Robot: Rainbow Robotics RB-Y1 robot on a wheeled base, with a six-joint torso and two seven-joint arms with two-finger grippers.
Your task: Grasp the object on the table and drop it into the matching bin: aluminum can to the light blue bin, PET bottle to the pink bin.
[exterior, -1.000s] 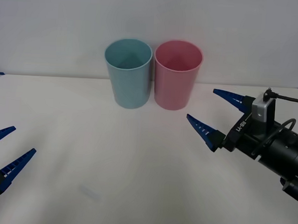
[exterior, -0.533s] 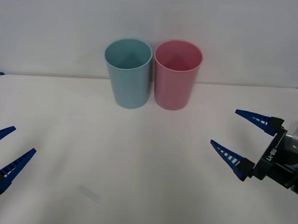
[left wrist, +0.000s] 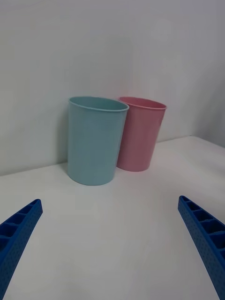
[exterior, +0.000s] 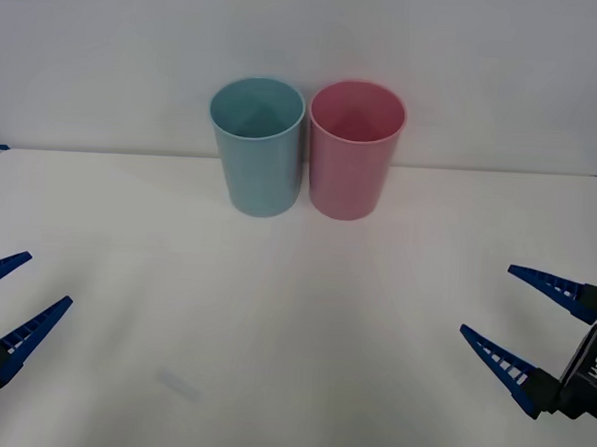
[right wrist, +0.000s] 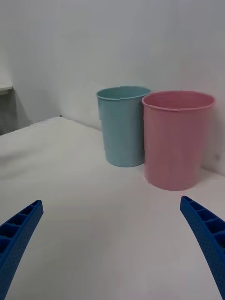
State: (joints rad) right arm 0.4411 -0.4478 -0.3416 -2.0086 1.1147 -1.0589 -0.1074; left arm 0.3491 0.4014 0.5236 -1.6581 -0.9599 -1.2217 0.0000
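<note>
The right gripper [exterior: 533, 326] has pulled back from near the pink bin [exterior: 354, 151] to the worktop's [exterior: 274, 312] near right edge over the last second, jaws spread wide and empty; that reads as a retreat after a drop, or a return to rest. The can is nowhere on the worktop; whether it lies inside the blue bin [exterior: 256, 146] cannot be told, since neither bin's floor is visible; if it does, the task looks finished. The left gripper [exterior: 9, 303] sits parked at the near left edge, unmoved, jaws likewise spread and holding nothing. The two bins stand upright, just beside each other at the far edge; nothing lies between them and the grippers, so no obstacle is present.
</note>
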